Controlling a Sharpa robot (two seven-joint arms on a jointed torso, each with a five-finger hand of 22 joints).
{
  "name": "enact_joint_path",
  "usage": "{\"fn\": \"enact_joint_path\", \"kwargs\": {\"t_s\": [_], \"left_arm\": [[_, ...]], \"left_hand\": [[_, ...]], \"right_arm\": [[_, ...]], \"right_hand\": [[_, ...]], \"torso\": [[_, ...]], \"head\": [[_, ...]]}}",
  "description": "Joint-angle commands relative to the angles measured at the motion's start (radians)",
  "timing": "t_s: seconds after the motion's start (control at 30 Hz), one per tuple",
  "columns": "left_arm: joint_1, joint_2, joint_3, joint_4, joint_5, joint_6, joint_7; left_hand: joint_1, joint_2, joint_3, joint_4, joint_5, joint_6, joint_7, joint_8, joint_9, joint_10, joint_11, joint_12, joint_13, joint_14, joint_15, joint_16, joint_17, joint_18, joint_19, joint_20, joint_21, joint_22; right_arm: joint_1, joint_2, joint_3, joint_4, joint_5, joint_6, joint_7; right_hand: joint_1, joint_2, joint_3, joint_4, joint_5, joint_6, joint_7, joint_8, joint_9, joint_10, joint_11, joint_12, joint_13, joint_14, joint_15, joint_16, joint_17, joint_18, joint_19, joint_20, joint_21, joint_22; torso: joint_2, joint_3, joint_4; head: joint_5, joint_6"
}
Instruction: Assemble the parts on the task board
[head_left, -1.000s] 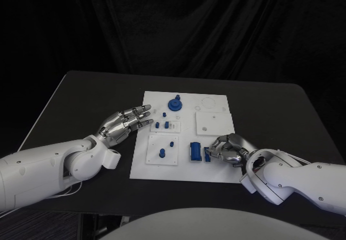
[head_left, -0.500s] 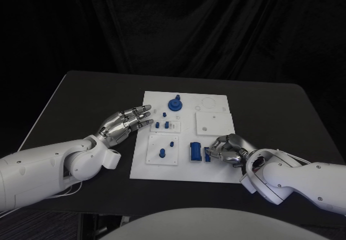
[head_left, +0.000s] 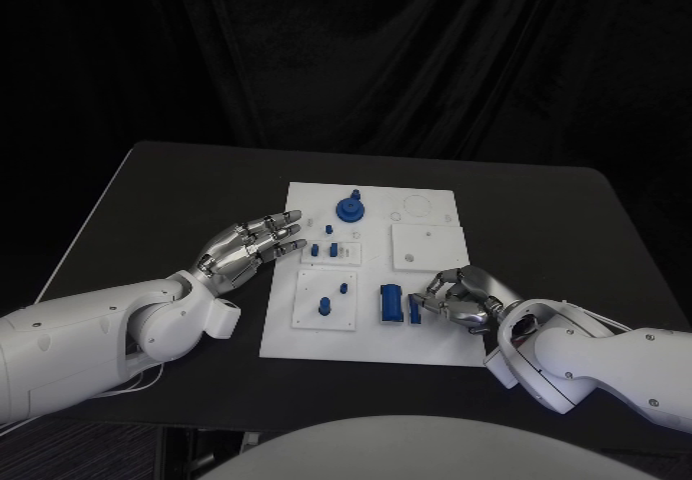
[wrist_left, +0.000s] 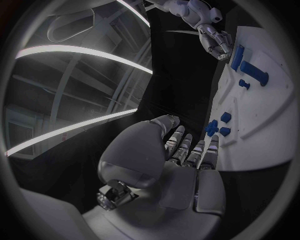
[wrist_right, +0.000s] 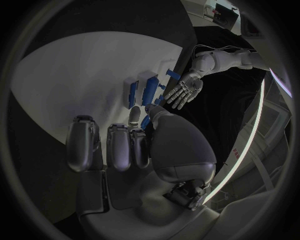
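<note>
Right hand (head_left: 459, 298) at the board's (head_left: 433, 345) near right part, fingers curled inward against a thin blue bar (head_left: 415, 311); contact with the bar apparent, but a true pinch impossible to tell from the head view. Same hand (wrist_right: 134, 150) in its own wrist view with fingers bent down toward the white board (wrist_right: 75, 85), a blue piece (wrist_right: 145, 123) peeking out just beside the thumb, firm hold still unclear. Thick blue block (head_left: 391, 303) lying flat just beside the thin bar, on the side away from the right hand, the two close and roughly parallel. Left hand (head_left: 254, 245) off the board's left edge, over the black table (head_left: 173, 190), fingers spread and straight, holding nothing, fingertips (head_left: 293, 214) reaching just over the board's edge. Small blue parts (head_left: 330, 249) clustered near those fingertips on a raised white plate, apart from them. Two more blue pieces (head_left: 335, 298) on a second raised plate nearer the robot, between the left arm and the thick block. Round blue knob (head_left: 349, 209) at the board's far part, well apart from both hands. Plain white square plate (head_left: 430, 245) just beyond the right hand. Left hand (wrist_left: 187, 160) in its wrist view flat and open, fingers side by side, small blue parts (wrist_left: 219, 127) just past the fingertips.
</note>
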Motion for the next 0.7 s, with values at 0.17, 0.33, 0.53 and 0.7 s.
{"fn": "enact_joint_path", "kwargs": {"t_s": [0.17,0.33,0.53,0.7], "left_arm": [[-0.003,-0.001,0.001,0.005,0.001,0.014,0.014],[-0.003,-0.019,0.001,0.033,0.001,-0.014,0.030],[0.003,-0.050,0.001,0.080,0.001,-0.066,0.062],[0.025,-0.062,0.001,0.108,0.001,-0.103,0.099]], "left_hand": [[-0.005,-0.007,0.007,0.001,0.003,0.007,0.010,0.003,0.002,0.001,0.004,0.005,0.002,0.002,0.001,0.006,0.002,-0.007,0.007,0.000,0.001,0.001],[-0.005,-0.007,0.009,0.001,0.005,0.010,0.010,0.004,0.002,0.002,0.005,0.006,0.002,0.002,0.002,0.006,0.002,-0.007,0.006,0.000,0.000,-0.001],[-0.005,-0.016,0.017,0.001,0.007,0.027,0.012,0.009,0.004,0.011,0.009,0.014,0.004,0.004,0.004,0.008,0.002,-0.008,0.005,-0.001,0.000,-0.005],[-0.005,-0.025,0.031,0.005,0.010,0.048,0.015,0.014,0.007,0.017,0.007,0.019,0.004,0.000,-0.012,0.006,0.001,0.022,-0.001,-0.015,-0.004,-0.010]], "right_arm": [[-0.002,-0.016,0.001,0.009,0.026,-0.040,0.051],[0.015,-0.047,0.003,0.022,0.052,-0.043,0.104],[0.085,-0.071,0.003,0.016,0.169,-0.049,0.276],[0.138,-0.075,0.003,0.014,0.431,-0.053,0.510]], "right_hand": [[0.008,0.019,0.007,0.007,-0.019,0.009,-0.003,0.005,0.004,0.104,-0.008,0.005,0.263,0.061,-0.011,0.006,-0.002,0.019,0.036,-0.010,0.000,0.186],[0.030,0.021,0.020,-0.003,0.002,0.015,-0.007,0.001,0.003,0.104,-0.012,0.005,0.263,0.060,-0.015,0.006,-0.003,0.019,0.036,-0.013,0.000,0.186],[0.048,-0.001,0.044,0.023,0.072,0.052,0.003,-0.079,-0.054,0.067,-0.003,-0.017,0.214,0.010,-0.007,-0.116,-0.218,0.053,-0.024,-0.006,-0.170,0.131],[0.080,-0.003,0.078,0.033,0.103,0.103,0.014,-0.135,-0.105,-0.054,0.005,-0.105,0.060,-0.061,0.008,-0.281,-0.449,0.088,-0.102,0.008,-0.391,0.048]], "torso": [[-0.001,0.0001,-0.0009],[-0.001,0.0005,-0.0010],[0.000,0.0007,0.0004],[-0.004,-0.0006,0.0042]], "head": [[0.003,0.000],[0.005,0.000],[0.005,0.000],[-0.006,0.000]]}}
